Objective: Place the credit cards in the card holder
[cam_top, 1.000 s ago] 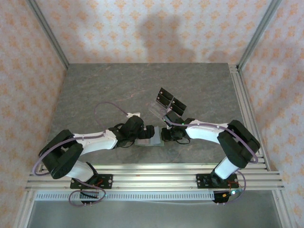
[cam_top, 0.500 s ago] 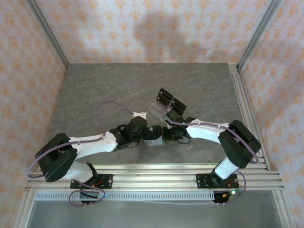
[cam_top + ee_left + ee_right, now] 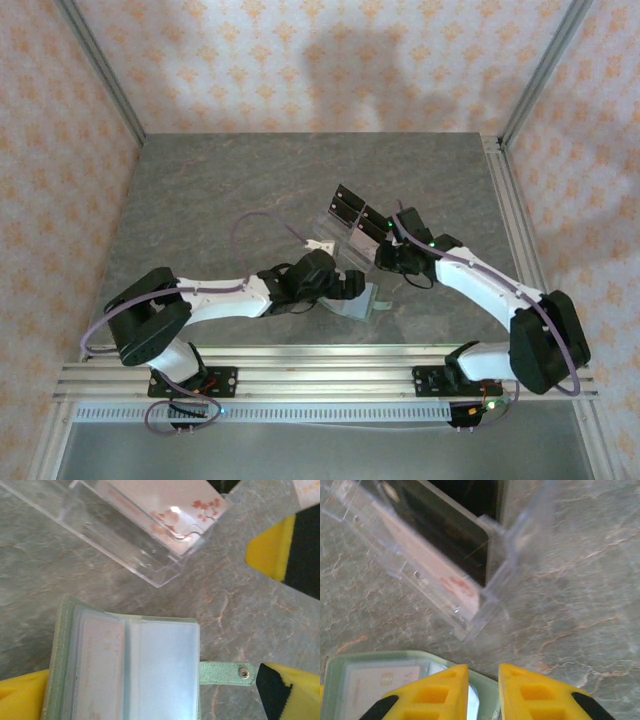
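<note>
Lying open on the worktop, the card holder sits between the left tool's wide-spread fingers. Just beyond the card holder, the right tool hovers narrowly parted and empty, and the credit cards rest in a clear stand.

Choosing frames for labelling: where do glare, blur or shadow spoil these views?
Left wrist: glare spot on the clear acrylic tiered stand, sage-green folding wallet hazy; right wrist: clear stand blurred; top external: soft shadow on the patterned back wall.
</note>
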Robot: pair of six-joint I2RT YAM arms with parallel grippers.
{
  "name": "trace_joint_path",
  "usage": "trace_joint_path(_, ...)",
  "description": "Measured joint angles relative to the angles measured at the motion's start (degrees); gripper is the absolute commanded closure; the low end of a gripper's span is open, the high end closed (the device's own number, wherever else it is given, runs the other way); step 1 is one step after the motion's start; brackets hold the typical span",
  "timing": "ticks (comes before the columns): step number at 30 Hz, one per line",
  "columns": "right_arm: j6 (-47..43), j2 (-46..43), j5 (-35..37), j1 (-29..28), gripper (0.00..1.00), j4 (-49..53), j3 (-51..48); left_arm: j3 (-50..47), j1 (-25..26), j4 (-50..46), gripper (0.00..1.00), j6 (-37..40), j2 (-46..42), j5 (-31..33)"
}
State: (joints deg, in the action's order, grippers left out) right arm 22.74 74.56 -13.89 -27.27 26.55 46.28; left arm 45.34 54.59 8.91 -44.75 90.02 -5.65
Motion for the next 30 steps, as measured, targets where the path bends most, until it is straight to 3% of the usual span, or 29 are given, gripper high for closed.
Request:
trace_joint_path(6,0.0,-1.2,0.0,3.1,0.76,0.9,-2.2,5.1,4.2,0.9,0.00,-0.9,3.5,-0.5)
trace_joint_path(14,0.7,-1.7,0.0,3.9,0.59,1.6,-5.0,11.3,10.9,1.7,0.00,-1.9,8.9,-2.9)
trace_joint_path(23,1.8,-6.8,-1.9,4.2,0.54,3.4,-8.7,11.2,10.9,1.0,0.00,-1.6,8.5,-1.3)
trace_joint_path(30,3.9,-10.6,-8.2,4.2,0.58,3.9,-14.3,11.1,9.4,0.8,0.00,-1.2,6.6,-0.3)
